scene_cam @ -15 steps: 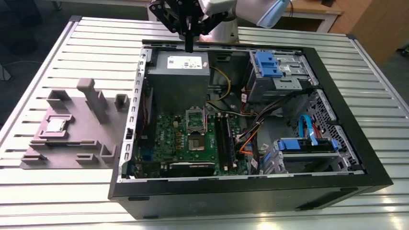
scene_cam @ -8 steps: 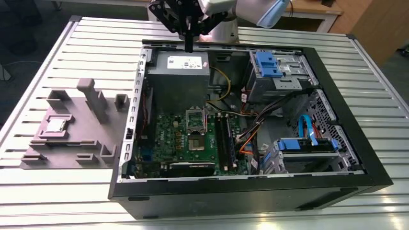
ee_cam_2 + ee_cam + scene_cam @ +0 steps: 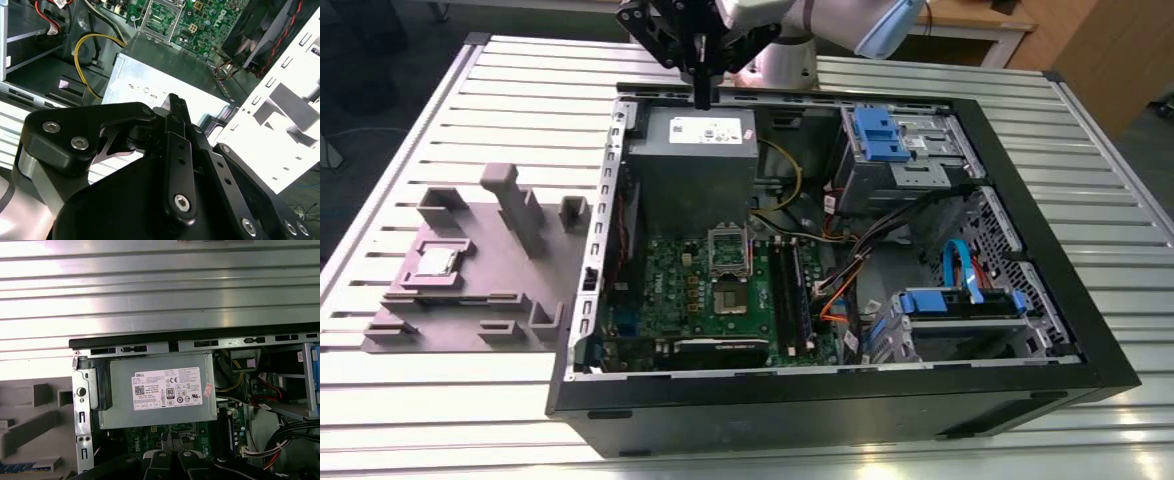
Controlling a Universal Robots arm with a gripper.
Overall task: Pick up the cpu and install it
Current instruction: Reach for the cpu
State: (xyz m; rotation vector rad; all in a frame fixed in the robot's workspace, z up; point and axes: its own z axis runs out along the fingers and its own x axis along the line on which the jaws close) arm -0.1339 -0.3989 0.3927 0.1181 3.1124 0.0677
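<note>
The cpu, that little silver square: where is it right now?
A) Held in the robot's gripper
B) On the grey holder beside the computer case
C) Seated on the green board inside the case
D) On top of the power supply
B: in the exterior view the cpu lies on the grey holder outside the computer case, to the exterior view's left, while the gripper hangs above the power supply.

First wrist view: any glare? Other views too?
First wrist view: the table slats glare near white. Second wrist view: the power supply top is washed out pale. Exterior view: even light, one bright streak on the table at the bottom.
</note>
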